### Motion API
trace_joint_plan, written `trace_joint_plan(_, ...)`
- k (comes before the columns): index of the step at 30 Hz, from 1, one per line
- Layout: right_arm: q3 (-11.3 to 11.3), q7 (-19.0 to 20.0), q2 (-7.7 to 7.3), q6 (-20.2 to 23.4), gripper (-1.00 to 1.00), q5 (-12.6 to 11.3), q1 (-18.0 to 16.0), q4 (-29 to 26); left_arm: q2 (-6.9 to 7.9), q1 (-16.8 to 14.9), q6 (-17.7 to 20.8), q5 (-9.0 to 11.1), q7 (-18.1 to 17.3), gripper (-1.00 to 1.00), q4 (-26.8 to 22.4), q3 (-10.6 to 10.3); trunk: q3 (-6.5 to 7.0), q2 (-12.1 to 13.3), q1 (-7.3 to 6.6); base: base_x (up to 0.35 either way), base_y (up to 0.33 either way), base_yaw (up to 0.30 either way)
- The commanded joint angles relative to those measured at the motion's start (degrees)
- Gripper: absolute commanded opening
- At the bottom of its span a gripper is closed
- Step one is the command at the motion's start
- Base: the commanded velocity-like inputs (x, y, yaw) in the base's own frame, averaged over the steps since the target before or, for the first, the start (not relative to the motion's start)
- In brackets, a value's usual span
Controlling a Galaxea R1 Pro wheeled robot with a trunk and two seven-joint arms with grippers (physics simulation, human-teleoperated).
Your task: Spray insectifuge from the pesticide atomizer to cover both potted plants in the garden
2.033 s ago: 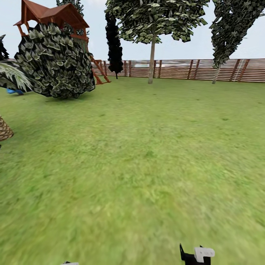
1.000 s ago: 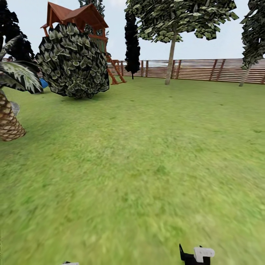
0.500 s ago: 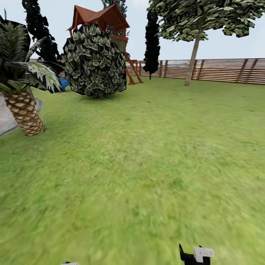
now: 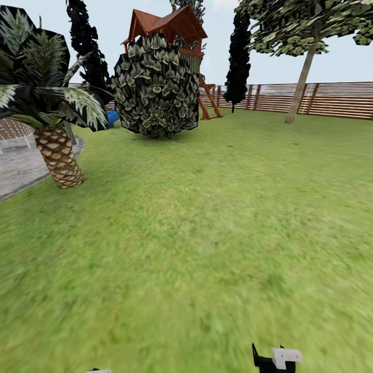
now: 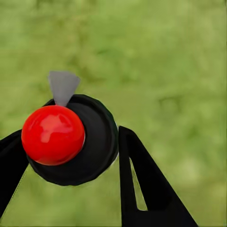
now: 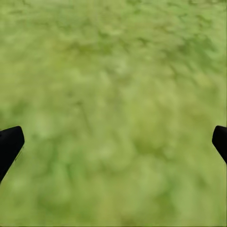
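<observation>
My left claw is clamped on the pesticide atomizer, a black round-bodied sprayer topped with a glossy red ball cap and a small grey nozzle tip; one black finger presses against its side and the other sits on the far side of the body, with blurred green lawn well beyond it. My right claw is spread wide and holds nothing, its two black fingertips far apart with only grass between them. From my head camera, a bit of my right arm's black and white hardware pokes in low, and ahead of both claws stretches open lawn. Far out ahead and off to my left stands a palm with a brown scaly trunk beside a grey paved patio. Further ahead is a round dark leafy bush in front of a red-roofed wooden play tower, and a brown slatted wooden fence closes the garden behind a pale-trunked tree.
</observation>
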Motion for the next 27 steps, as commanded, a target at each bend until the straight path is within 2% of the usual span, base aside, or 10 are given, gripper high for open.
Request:
trace_joint_plan(1, -0.5, 0.0, 0.00, -0.2, 1.00, 0.5, 0.0, 0.0, 0.01, 0.0, -0.1, -0.1, -0.4, -1.00, 0.0, 0.5, -0.05, 0.0, 0.02, 0.338, 0.000, 0.001)
trace_joint_plan(27, -0.5, 0.0, -0.18, -0.2, 1.00, 0.5, 0.0, 0.0, 0.02, 0.0, -0.2, 0.0, -0.4, -1.00, 0.0, 0.5, -0.05, 0.0, 0.02, 0.338, 0.000, 0.000)
